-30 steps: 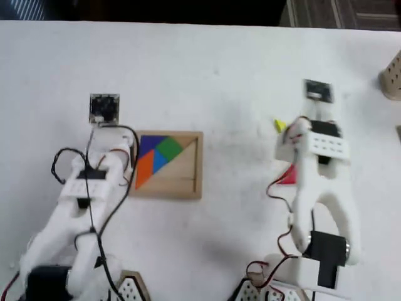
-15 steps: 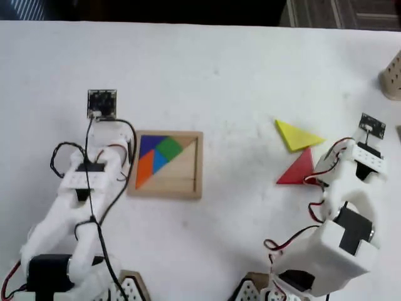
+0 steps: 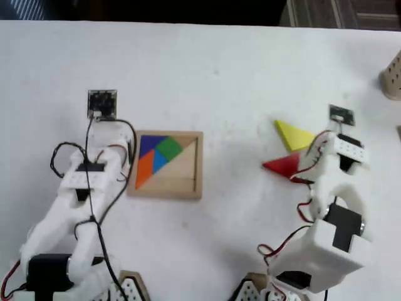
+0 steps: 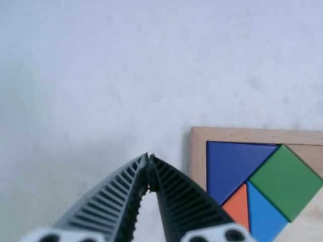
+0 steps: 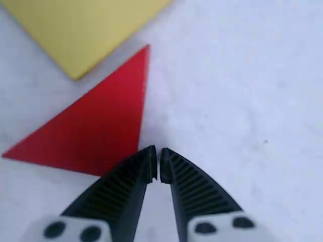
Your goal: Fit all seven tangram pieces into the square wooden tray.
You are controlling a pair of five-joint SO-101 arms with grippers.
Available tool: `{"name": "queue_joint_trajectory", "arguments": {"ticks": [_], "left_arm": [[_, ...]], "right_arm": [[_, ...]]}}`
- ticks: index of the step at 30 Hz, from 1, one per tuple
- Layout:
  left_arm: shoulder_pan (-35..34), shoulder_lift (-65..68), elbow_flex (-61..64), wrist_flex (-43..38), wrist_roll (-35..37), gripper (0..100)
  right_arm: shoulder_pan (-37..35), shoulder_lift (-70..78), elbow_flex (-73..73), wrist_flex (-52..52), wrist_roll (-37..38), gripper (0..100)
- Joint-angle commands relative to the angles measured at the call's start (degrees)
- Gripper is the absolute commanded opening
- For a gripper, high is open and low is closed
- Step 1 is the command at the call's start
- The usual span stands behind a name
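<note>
The square wooden tray [image 3: 188, 187] lies left of the table's middle and holds a dark blue piece [image 3: 146, 145], a green square [image 3: 169, 148], an orange triangle [image 3: 145, 170] and a light blue triangle [image 3: 160, 162]. My left gripper [image 4: 149, 159] is shut and empty, just outside the tray's rim [image 4: 198, 151] by the dark blue piece [image 4: 229, 164]. The red triangle [image 3: 282, 165] and the yellow triangle [image 3: 293, 135] lie on the table at the right. My right gripper [image 5: 155, 156] is shut, its tips at the edge of the red triangle [image 5: 96, 131], below the yellow triangle [image 5: 81, 30].
The left arm [image 3: 81, 188] stands beside the tray's left side, the right arm [image 3: 326, 188] right of the loose triangles. A pale object [image 3: 392, 78] sits at the table's right edge. Bare white table [image 3: 238, 125] lies between tray and triangles.
The right arm swung out to the right, then back left; the red triangle has turned and slid left. The left arm shifted slightly a second ago and has kept still since.
</note>
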Motion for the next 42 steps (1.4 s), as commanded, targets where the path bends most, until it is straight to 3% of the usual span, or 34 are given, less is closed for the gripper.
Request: {"name": "queue_joint_trajectory", "arguments": {"ticks": [1, 12, 20, 24, 28, 42], "left_arm": [[-0.66, -0.04, -2.99, 0.18, 0.0, 2], [-0.66, 0.04, -2.99, 0.09, -0.18, 2], [-0.75, 0.04, -2.99, -0.26, -0.18, 2], [-0.75, 0.04, -3.08, -0.26, -0.18, 2], [-0.75, 0.04, -3.08, -0.26, -0.18, 2], [-0.75, 0.04, -2.99, -0.26, -0.18, 2]], "right_arm": [[-6.64, -3.56, 0.35, 3.82, 2.99, 1.8], [-20.88, -7.87, 3.34, -0.22, 4.66, 1.8], [-15.96, -12.88, 3.6, -11.47, 7.74, 1.8], [-12.79, -8.92, 3.52, -18.86, 3.43, 1.8], [-11.3, -1.8, 2.81, -26.42, 3.87, 1.8], [-11.91, 4.44, -6.51, -5.41, 7.21, 1.8]]}}
